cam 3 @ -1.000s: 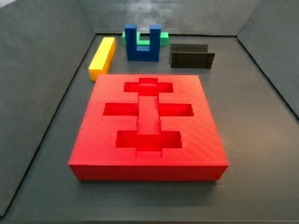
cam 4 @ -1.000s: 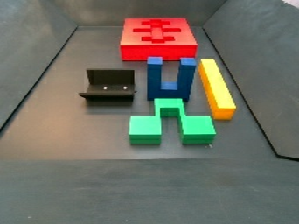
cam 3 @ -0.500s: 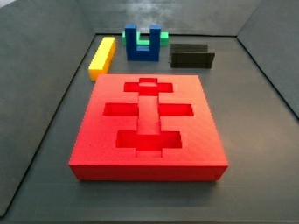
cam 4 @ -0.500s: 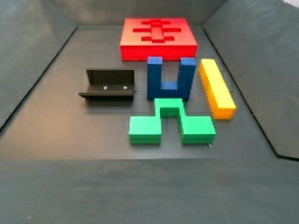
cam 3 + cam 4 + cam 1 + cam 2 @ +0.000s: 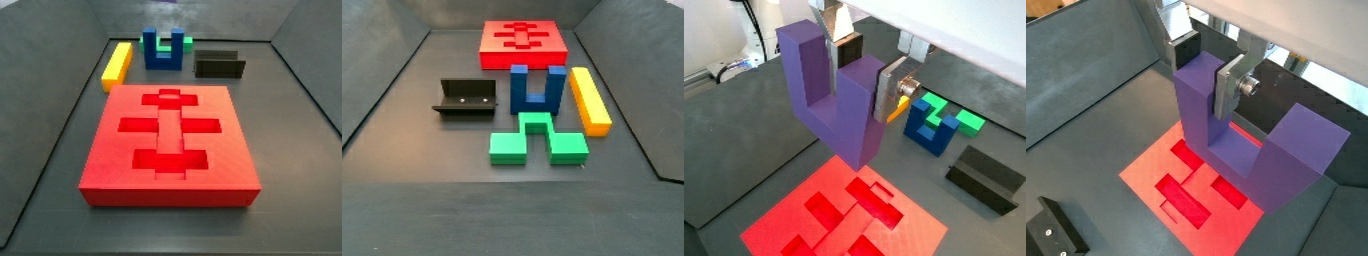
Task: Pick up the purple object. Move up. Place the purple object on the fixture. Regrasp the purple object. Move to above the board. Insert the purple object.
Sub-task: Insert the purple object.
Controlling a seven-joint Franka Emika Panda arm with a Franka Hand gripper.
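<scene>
In both wrist views my gripper (image 5: 865, 75) (image 5: 1209, 72) is shut on one prong of the purple object (image 5: 828, 95) (image 5: 1229, 155), a chunky U-shaped block. The block hangs with its prongs up, above the red board (image 5: 828, 215) (image 5: 1164, 168) and its brighter recesses. The dark fixture (image 5: 985, 178) (image 5: 1056, 232) stands on the floor off to one side of the board. Both side views show the board (image 5: 167, 140) (image 5: 525, 40) and the fixture (image 5: 219, 65) (image 5: 466, 98). Neither side view takes in the gripper, and only a sliver of the purple block shows at the top edge of one.
A blue U-shaped block (image 5: 536, 88) (image 5: 163, 50) (image 5: 929, 122) stands upright beside the fixture. A green block (image 5: 536, 140) (image 5: 965, 122) lies next to it, and a yellow bar (image 5: 589, 100) (image 5: 118, 63) on the other side. Grey walls ring the floor.
</scene>
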